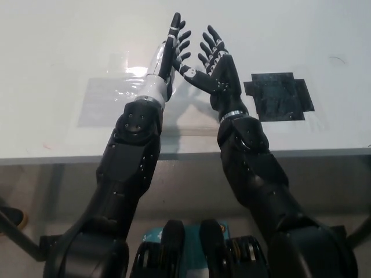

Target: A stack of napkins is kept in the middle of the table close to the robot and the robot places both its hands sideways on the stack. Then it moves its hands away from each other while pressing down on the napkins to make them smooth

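1. Left hand (174,43) sits upper centre of frame, turned on edge, fingers spread and holding nothing.
2. Right hand (215,66) is just right of it, palm facing the left hand, fingers spread, empty; the two hands are near each other, contact unclear.
3. Both hands are over the pale table (58,46).
4. Napkin stack: shows in the middle near the table's front edge, between and under the wrists.
5. A black patch (279,96) lies right of centre on the table.

Both arms reach toward 12 o'clock — left hand (174,43) edge-on, right hand (214,66) palm facing it, fingers spread — seemingly just apart, holding nothing.
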Available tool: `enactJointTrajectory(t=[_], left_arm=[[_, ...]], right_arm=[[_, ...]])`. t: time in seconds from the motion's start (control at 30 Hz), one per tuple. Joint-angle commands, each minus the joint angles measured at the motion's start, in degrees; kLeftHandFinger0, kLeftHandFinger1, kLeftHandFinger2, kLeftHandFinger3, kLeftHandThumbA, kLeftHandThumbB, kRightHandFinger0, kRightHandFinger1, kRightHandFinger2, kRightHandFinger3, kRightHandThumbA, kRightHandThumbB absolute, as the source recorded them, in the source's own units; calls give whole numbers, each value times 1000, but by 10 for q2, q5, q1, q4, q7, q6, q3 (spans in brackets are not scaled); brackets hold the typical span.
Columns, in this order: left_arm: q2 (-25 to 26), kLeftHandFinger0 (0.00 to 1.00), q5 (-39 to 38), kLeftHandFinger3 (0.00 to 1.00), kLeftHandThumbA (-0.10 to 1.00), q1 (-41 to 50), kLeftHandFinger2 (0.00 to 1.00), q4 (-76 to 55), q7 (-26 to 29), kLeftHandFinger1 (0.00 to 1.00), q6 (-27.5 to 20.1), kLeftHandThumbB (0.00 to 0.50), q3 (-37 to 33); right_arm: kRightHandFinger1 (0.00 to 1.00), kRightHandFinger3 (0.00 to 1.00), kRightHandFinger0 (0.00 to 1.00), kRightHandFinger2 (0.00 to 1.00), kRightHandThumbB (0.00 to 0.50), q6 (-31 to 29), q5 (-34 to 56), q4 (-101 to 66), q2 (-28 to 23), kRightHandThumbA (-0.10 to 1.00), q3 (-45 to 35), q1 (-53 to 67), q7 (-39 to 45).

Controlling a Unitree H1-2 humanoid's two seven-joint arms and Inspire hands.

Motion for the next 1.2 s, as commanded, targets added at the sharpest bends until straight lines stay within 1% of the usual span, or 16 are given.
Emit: enactJointTrajectory(t=[0.0,0.1,0.2,0.27,0.33,0.37,0.43,0.47,0.57,0.6,0.7,0.73,0.87,0.97,1.1,1.17], left_arm=[[-15,1000,-8,1000,1000,-38,1000,19,8,1000,-40,268,3],[-14,1000,-5,1000,1000,-41,1000,31,16,1000,-47,239,2],[-19,1000,-20,1000,1000,-48,1000,42,24,1000,-55,236,15],[-23,1000,-37,1000,1000,-53,1000,53,28,1000,-60,233,32],[-29,1000,-67,1000,1000,-61,1000,81,22,1000,-89,230,62],[-34,1000,-97,1000,1000,-66,1000,96,9,1000,-95,243,88],[-37,1000,-115,1000,1000,-73,1000,116,1,1000,-103,232,111],[-37,1000,-115,1000,1000,-76,1000,123,-2,1000,-104,233,118],[-34,1000,-120,1000,1000,-81,1000,137,-4,1000,-82,286,132],[-34,1000,-125,1000,1000,-82,1000,138,-5,1000,-78,290,136],[-35,1000,-133,1000,1000,-83,1000,148,-8,1000,-73,289,147],[-34,1000,-131,1000,1000,-83,1000,152,-9,1000,-77,279,146],[-34,1000,-135,1000,1000,-82,1000,170,-5,1000,-78,294,150],[-33,1000,-131,1000,1000,-72,1000,184,-2,1000,-85,261,146],[-36,1000,-134,1000,1000,-64,1000,191,-3,1000,-84,248,145],[-36,1000,-133,1000,1000,-59,1000,193,-4,1000,-83,255,142]], right_arm=[[1000,1000,1000,1000,198,-43,11,13,11,1000,-8,-56,9],[1000,1000,1000,1000,213,-43,20,26,11,1000,-18,-61,21],[1000,1000,1000,1000,204,-43,43,35,15,1000,-41,-70,38],[1000,1000,1000,1000,227,-43,55,51,18,1000,-58,-80,27],[1000,1000,1000,1000,235,-43,71,65,21,1000,-76,-88,32],[1000,1000,1000,1000,248,-43,88,75,22,1000,-95,-93,42],[1000,1000,1000,1000,255,-41,119,89,23,1000,-126,-98,63],[1000,1000,1000,1000,258,-39,132,96,23,1000,-140,-101,74],[1000,1000,1000,1000,252,-12,168,108,22,1000,-185,-105,106],[1000,1000,1000,1000,241,-6,174,110,21,1000,-194,-105,112],[1000,1000,1000,1000,234,6,190,118,20,1000,-221,-103,118],[1000,1000,1000,1000,251,11,195,121,20,1000,-227,-102,123],[1000,1000,1000,1000,283,16,197,130,18,1000,-235,-95,130],[1000,1000,1000,1000,293,31,208,135,20,1000,-243,-81,139],[1000,1000,1000,1000,296,41,221,138,21,1000,-254,-69,143],[1000,1000,1000,1000,301,39,221,138,22,1000,-252,-63,149]])
